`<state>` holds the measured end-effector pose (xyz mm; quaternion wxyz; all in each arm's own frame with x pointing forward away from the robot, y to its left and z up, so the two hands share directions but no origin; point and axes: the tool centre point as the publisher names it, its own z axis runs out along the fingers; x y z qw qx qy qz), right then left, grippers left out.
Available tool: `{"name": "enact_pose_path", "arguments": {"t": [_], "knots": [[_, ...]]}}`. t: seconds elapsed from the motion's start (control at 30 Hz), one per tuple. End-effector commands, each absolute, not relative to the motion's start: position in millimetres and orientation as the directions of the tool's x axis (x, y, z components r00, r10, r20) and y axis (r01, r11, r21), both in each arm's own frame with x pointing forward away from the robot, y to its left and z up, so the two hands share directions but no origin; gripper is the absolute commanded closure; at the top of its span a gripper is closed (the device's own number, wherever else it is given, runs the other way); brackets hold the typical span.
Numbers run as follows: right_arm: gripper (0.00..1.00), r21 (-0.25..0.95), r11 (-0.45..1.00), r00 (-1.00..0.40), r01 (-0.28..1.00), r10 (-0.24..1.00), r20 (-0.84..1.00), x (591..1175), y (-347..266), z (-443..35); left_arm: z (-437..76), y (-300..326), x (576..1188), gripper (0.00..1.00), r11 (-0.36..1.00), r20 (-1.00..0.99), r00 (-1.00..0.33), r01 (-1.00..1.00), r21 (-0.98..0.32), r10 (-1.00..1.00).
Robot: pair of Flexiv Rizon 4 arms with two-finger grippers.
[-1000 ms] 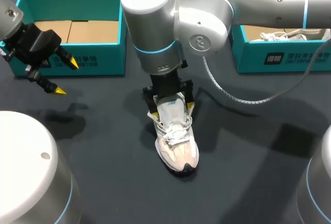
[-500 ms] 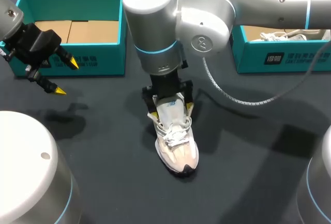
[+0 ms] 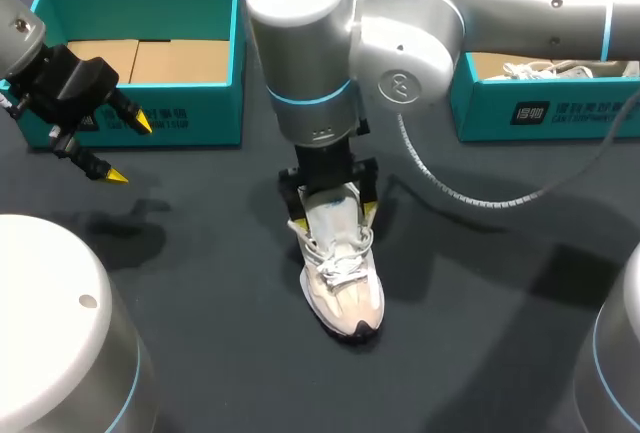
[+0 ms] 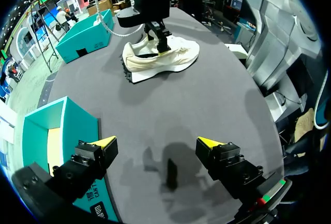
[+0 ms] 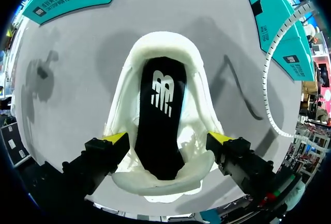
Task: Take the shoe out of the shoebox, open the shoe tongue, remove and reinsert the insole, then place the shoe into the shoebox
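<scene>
Right gripper [image 3: 333,218] open at tongue of cream-white lace-up sneaker [image 3: 345,288] — frame centre, toe pointing down-frame. Left gripper [image 3: 131,151] spread wide, upper left — well apart.

Right arm [image 3: 330,53]: shifted a little to the right over the last second, its large joint housing moving with it. Its tool [image 3: 333,217], at the tongue of the shoe [image 3: 343,278], moved slightly right and nearer.
</scene>
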<state>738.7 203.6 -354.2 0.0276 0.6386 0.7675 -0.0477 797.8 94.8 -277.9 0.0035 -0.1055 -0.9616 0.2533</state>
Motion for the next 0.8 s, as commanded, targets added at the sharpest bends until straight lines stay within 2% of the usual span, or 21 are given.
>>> {"name": "enact_pose_path", "arguments": {"t": [0.03,0.8], "knots": [[0.00,-0.022,0.179,-0.181,0.984,0.979,-0.096,731,198,-349,-278,95,797,0.00,0.851,-0.046,-0.978,0.202,-0.485,0.205],[0.00,-0.051,0.179,-0.182,0.983,0.981,-0.064,704,192,-350,-278,95,797,0.00,0.851,-0.046,-0.978,0.202,-0.485,0.205]]}}
